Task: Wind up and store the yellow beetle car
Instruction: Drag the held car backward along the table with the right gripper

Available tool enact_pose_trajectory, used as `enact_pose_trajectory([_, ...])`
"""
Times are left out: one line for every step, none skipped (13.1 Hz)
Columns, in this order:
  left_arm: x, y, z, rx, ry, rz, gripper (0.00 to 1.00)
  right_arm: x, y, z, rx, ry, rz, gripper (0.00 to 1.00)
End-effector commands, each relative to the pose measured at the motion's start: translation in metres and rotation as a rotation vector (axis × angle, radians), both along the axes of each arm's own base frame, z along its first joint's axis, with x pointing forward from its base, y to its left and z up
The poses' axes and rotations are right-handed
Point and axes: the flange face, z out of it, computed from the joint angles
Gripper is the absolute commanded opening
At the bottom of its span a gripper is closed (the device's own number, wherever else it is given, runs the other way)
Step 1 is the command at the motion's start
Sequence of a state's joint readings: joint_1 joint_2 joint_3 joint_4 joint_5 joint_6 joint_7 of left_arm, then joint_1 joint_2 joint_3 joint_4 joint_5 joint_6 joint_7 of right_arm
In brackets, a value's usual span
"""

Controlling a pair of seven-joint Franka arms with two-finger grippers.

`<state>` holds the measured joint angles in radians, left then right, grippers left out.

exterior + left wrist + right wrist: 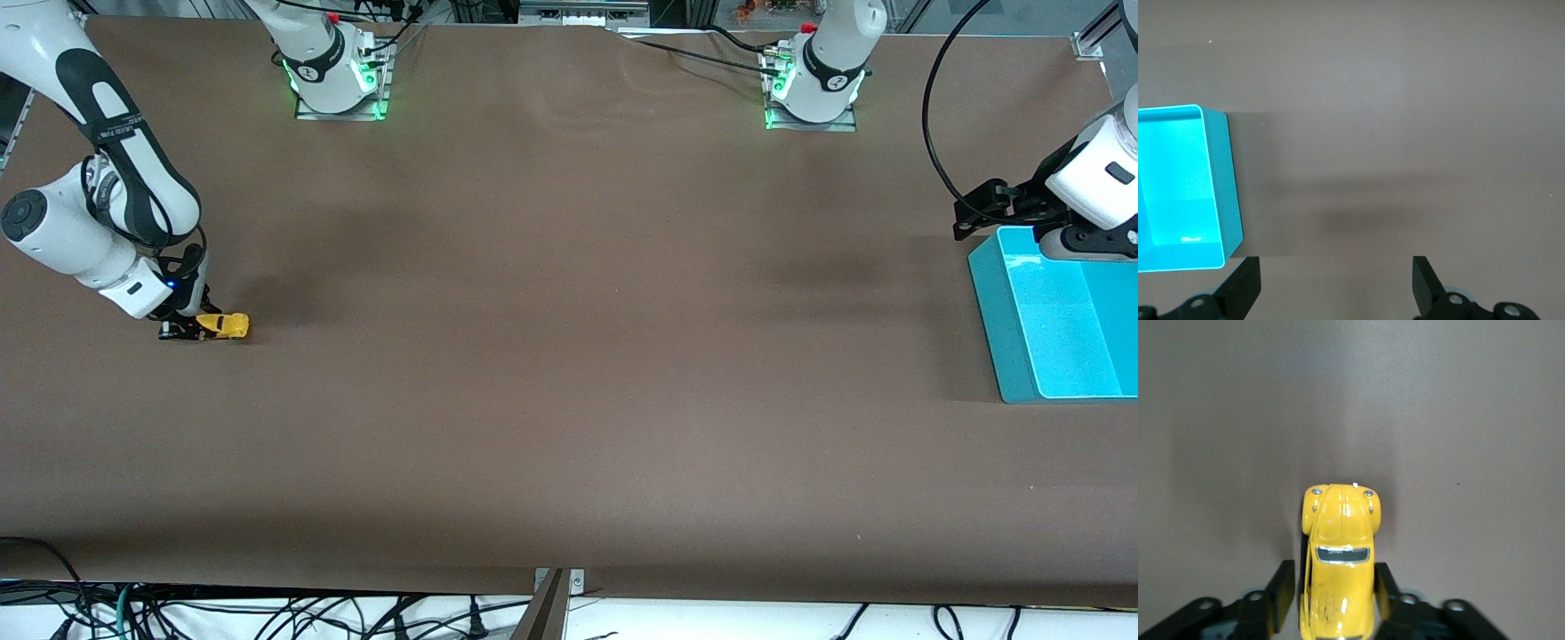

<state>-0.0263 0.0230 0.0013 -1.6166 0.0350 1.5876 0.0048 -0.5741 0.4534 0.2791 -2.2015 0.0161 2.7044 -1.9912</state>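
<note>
The yellow beetle car (pixel 227 325) stands on its wheels on the brown table at the right arm's end. In the right wrist view the car (pixel 1339 553) lies lengthwise between the fingers of my right gripper (pixel 1335 572), its nose pointing away from the hand. Those fingers flank its rear half, and a thin dark gap shows along one side, so the gripper (pixel 191 329) is open around the car, low at the table. My left gripper (pixel 973 213) hangs open and empty over the table beside the teal bin, its fingers (pixel 1245 283) spread wide.
A teal open bin (pixel 1005 338) sits at the left arm's end of the table, and its wall (pixel 1231 180) shows in the left wrist view with nothing inside. The two arm bases stand along the table's back edge. Cables hang below the front edge.
</note>
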Motion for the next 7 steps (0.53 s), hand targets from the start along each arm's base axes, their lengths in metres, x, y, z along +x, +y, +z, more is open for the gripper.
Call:
enact_pose_trajectory([0.004, 0.0, 0.006, -0.011, 0.005, 0.013, 1.0, 0.009, 0.012, -0.008, 0.038, 0.004, -0.013, 1.0])
enact_pose_trajectory([0.004, -0.001, 0.005, -0.011, 0.006, 0.011, 1.0, 0.017, 0.02, 0.001, 0.049, 0.015, -0.016, 1.0])
enact_pose_trajectory([0.004, 0.0, 0.005, -0.011, 0.006, 0.011, 1.0, 0.026, 0.026, 0.015, 0.058, 0.027, -0.024, 1.0])
enact_pose_trajectory([0.004, 0.0, 0.006, -0.011, 0.005, 0.011, 1.0, 0.036, 0.036, 0.028, 0.068, 0.043, -0.021, 1.0])
enact_pose_trajectory([0.004, 0.0, 0.005, -0.011, 0.006, 0.011, 1.0, 0.044, 0.04, 0.043, 0.07, 0.048, -0.019, 1.0])
enact_pose_trajectory([0.004, -0.001, 0.005, -0.011, 0.006, 0.011, 1.0, 0.052, 0.05, 0.058, 0.071, 0.052, -0.019, 1.0])
enact_pose_trajectory([0.004, 0.0, 0.005, -0.011, 0.006, 0.013, 1.0, 0.057, 0.055, 0.074, 0.067, 0.057, -0.03, 1.0])
